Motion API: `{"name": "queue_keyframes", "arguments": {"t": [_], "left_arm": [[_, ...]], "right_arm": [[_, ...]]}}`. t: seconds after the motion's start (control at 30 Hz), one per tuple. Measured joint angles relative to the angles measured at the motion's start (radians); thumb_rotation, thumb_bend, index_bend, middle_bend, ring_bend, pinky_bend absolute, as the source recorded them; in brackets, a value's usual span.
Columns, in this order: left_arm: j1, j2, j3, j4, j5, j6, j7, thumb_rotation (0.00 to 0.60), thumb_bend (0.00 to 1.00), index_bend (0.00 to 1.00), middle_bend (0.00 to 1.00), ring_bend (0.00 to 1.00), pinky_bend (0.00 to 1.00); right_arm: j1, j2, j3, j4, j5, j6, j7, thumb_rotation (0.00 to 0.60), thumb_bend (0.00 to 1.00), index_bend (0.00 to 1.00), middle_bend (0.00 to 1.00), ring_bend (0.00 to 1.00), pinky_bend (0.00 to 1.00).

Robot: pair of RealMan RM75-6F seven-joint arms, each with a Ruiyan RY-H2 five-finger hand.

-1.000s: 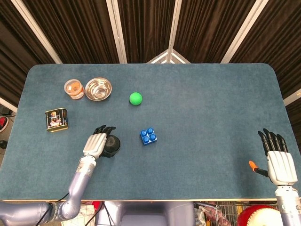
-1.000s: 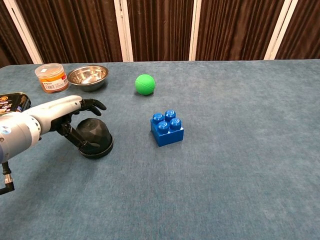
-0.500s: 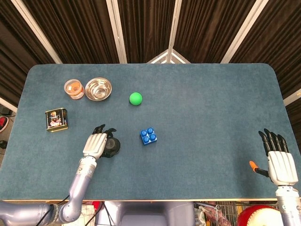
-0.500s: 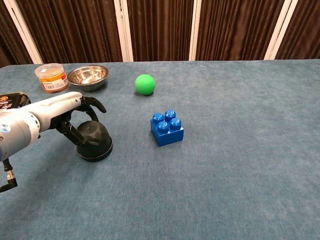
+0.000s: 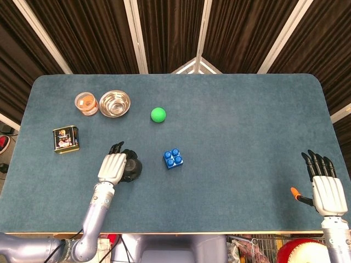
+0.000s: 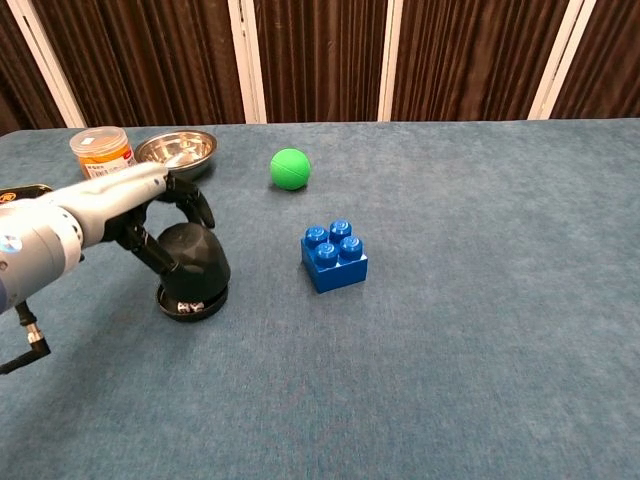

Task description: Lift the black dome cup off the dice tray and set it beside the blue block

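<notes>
Left of the block: cup (image 6: pixel 194 262), black and domed, raised just clear of the tray (image 6: pixel 190 306), which sits under it on the table (image 6: pixel 480 300); small pale dice (image 6: pixel 186 304) show in the gap between cup rim and tray.
Cup hold: left hand (image 6: pixel 150 215) comes over it from the left, dark fingers (image 6: pixel 200 205) wrapped around the sides, clamped on the dome.
Cup in head view: cup (image 5: pixel 130 168) sits just left of the block (image 5: pixel 173 159), half hidden under the left hand (image 5: pixel 113 167); the tray cannot be told apart from the cup in that view.
Block: blue, studs up, on the table (image 5: pixel 247 126) right of the cup and apart from it; in chest view the block (image 6: pixel 334 256) stands slightly turned, untouched.
Ball: green ball (image 6: pixel 290 168) lies behind the block, slightly to its left, well apart; head view shows the ball (image 5: pixel 158 114) likewise.
Bowl: steel bowl (image 6: pixel 176 153) lies far behind and left of the block, near the table's back-left part; head view bowl (image 5: pixel 115 103).
Jar: clear-lidded jar (image 6: pixel 102 153) stands just left of the bowl, further from the block; head view jar (image 5: pixel 86 103).
Tin: dark tin (image 5: pixel 66 138) with a printed label lies well left of the block, beyond the cup; in chest view it is mostly hidden by the left arm.
Right hand: right hand (image 5: pixel 324 183) is far right of the block near the table's front corner, palm flat, fingers straight and slightly apart, holding nothing; chest view does not show it.
Orange tip: small orange item (image 5: pixel 295 192) just beside the right hand; what it is cannot be told.
</notes>
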Motion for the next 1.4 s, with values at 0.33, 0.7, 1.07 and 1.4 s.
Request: {"name": "queue_keyframes", "arguments": {"t": [0.33,0.7,1.07,1.4], "left_arm": [[-0.019,0.004,-0.045,-0.126,0.036,0.055,0.022,0.600,0.51,0.37,0.42,0.00,0.00],[-0.068,-0.117,-0.027,-0.043,-0.008,0.014,0.050,0.600,0.47,0.37,0.38,0.00,0.00],[-0.082,-0.137,-0.018,-0.019,-0.049,0.013,0.094,0.600,0.36,0.26,0.17,0.00,0.00],[-0.096,-0.084,-0.022,-0.071,-0.140,-0.020,0.138,0.600,0.31,0.13,0.00,0.00,0.00]], "right_arm": [[0.000,0.002,0.001,-0.011,-0.007,0.007,-0.005,0.600,0.23,0.00,0.00,0.01,0.00],[0.000,0.005,0.002,-0.006,0.002,0.002,0.002,0.600,0.23,0.00,0.00,0.01,0.00],[0.001,0.005,0.001,0.001,0.004,-0.006,-0.001,0.600,0.23,0.00,0.00,0.01,0.00],[0.001,0.002,0.001,0.004,0.002,0.000,-0.016,0.600,0.24,0.00,0.00,0.01,0.00]]}}
